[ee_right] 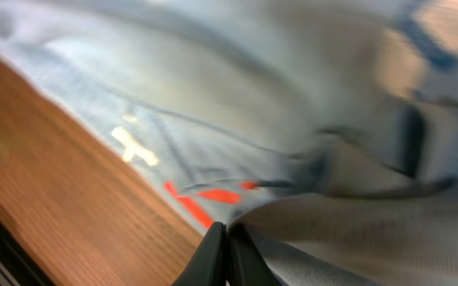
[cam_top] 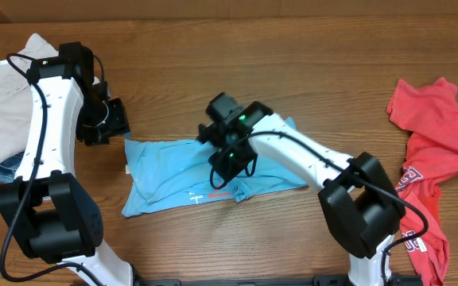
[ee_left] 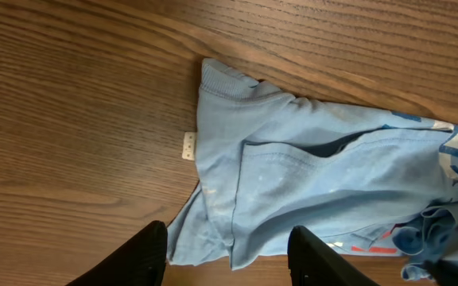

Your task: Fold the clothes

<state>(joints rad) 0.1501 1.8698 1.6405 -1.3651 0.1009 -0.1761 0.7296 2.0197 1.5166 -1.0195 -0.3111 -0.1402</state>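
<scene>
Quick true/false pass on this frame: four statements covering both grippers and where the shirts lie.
1. The right gripper is shut, pinching the blue T-shirt. True.
2. The left gripper grips the blue shirt's collar. False: its jaws stand open with nothing between them, above the shirt's left end.
3. A red T-shirt lies at the right side of the table, apart from the blue one. True.
4. The blue T-shirt is draped over the beige pile. False: it lies mid-table, and the pile sits apart at the far left.
</scene>
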